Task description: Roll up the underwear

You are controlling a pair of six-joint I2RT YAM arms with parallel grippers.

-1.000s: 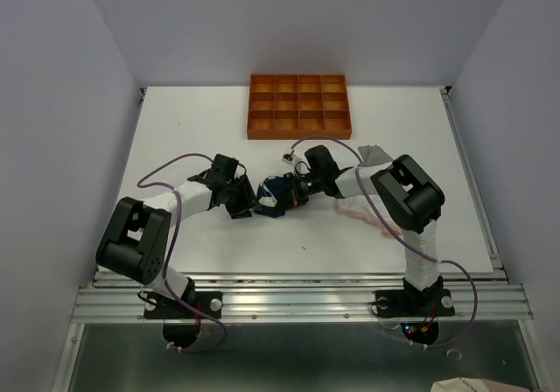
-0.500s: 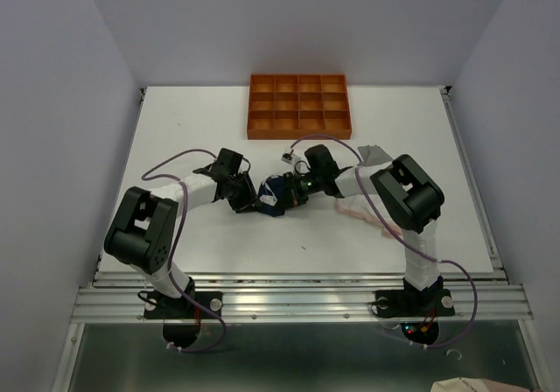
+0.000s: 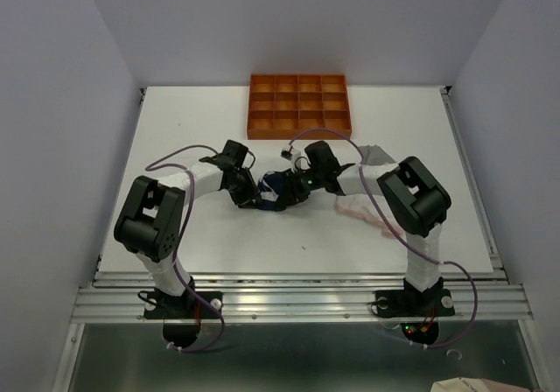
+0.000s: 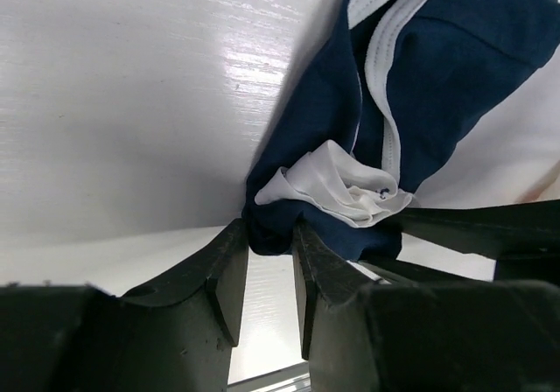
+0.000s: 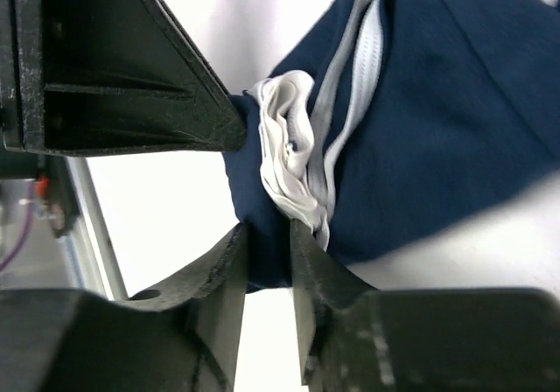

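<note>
The navy underwear lies bunched at the table's middle, its white trim crumpled into a wad. My left gripper comes at it from the left, and its tips are shut on a fold of the navy cloth. From the right, my right gripper meets the same bundle. Its jaws stand parted, with a navy fold still lying between them. The pale pink underwear lies under the right forearm. A corner of the grey underwear shows behind that arm.
An orange tray with several compartments stands at the back centre. The two grippers face each other almost tip to tip; the left one's finger fills the right wrist view's upper left. Cables loop over both forearms.
My left gripper has closed on the navy bundle's edge. The right gripper's jaws have parted; that arm has barely moved.
</note>
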